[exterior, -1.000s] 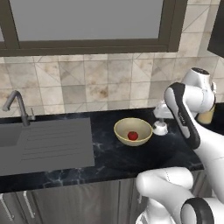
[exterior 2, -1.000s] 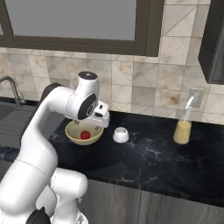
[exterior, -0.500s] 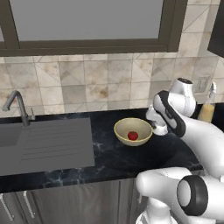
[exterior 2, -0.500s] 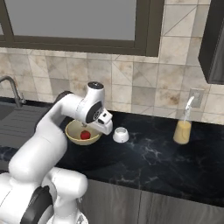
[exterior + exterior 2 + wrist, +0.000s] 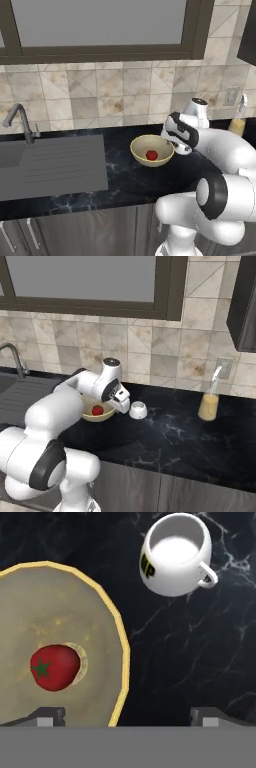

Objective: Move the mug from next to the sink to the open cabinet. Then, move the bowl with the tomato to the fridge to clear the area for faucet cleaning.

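Wide-open claw (image 5: 127,716) hangs over the black counter (image 5: 175,642), holding nothing, its fingertips astride the yellow bowl's (image 5: 60,622) rim. At nine o'clock in the hand view lies the tomato (image 5: 54,667) in that bowl; the white mug (image 5: 172,554) stands upright at one o'clock, apart from the bowl.

Orange-filled bottle (image 5: 208,404) on black counter (image 5: 190,441)

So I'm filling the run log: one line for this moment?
stage: approach | fingers: open, above counter | mug: upright, unheld | tomato: in bowl
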